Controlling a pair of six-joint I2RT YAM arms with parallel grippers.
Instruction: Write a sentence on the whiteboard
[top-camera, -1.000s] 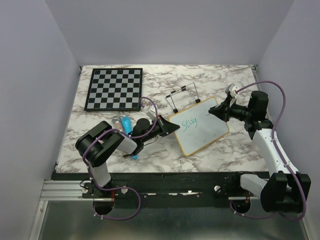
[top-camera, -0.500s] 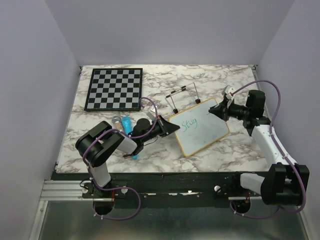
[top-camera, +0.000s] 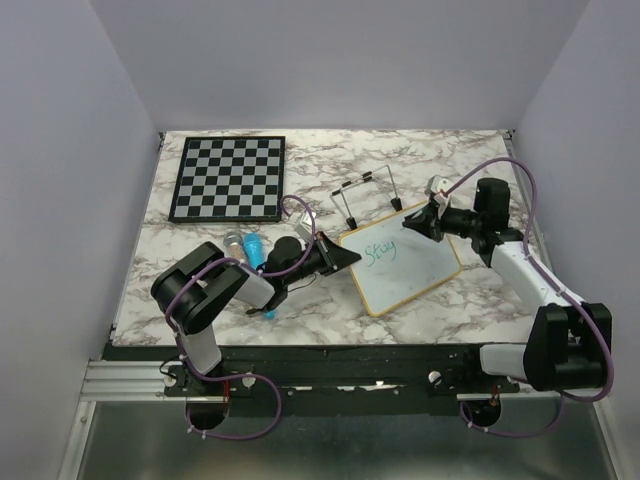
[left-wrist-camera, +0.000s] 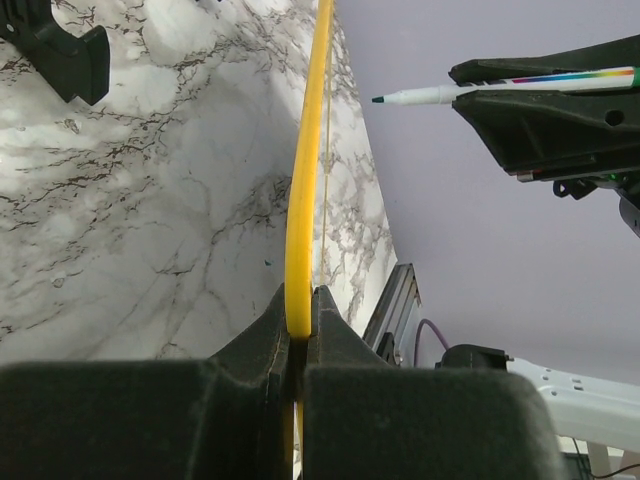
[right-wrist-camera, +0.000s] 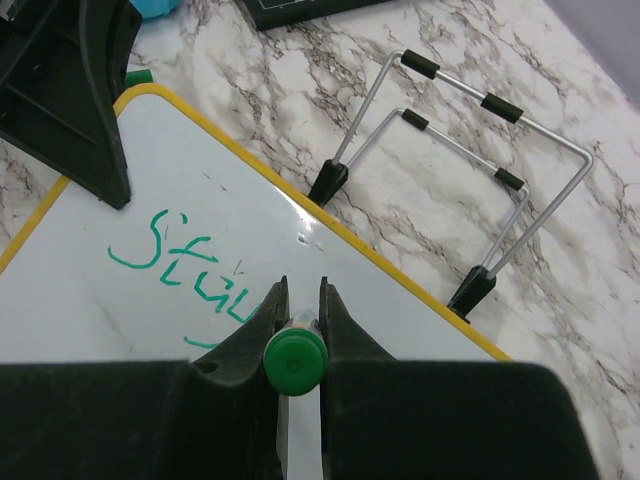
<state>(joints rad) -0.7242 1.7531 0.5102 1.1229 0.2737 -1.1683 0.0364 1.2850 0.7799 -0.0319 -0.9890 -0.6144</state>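
Note:
The whiteboard (top-camera: 410, 265) lies slanted on the marble table, with a yellow rim (left-wrist-camera: 305, 180). The sentence (top-camera: 380, 250) is one green word, "Stay" (right-wrist-camera: 185, 265), at the board's upper left. My left gripper (top-camera: 345, 258) is shut on the board's left edge, its jaws pinching the rim (left-wrist-camera: 300, 300). My right gripper (top-camera: 412, 224) is shut on a green marker (right-wrist-camera: 295, 362) and hangs over the board's far edge, right of the word. In the left wrist view the marker (left-wrist-camera: 470, 92) tip stands a little off the board's face.
A black-and-white chessboard (top-camera: 228, 177) lies at the back left. A wire stand (top-camera: 368, 195) sits just behind the whiteboard (right-wrist-camera: 470, 150). A blue bottle (top-camera: 255, 247) and a grey one (top-camera: 233, 242) lie by the left arm.
My right gripper has carried the marker a little leftward and down, nearer the word. The left gripper and the board have not moved.

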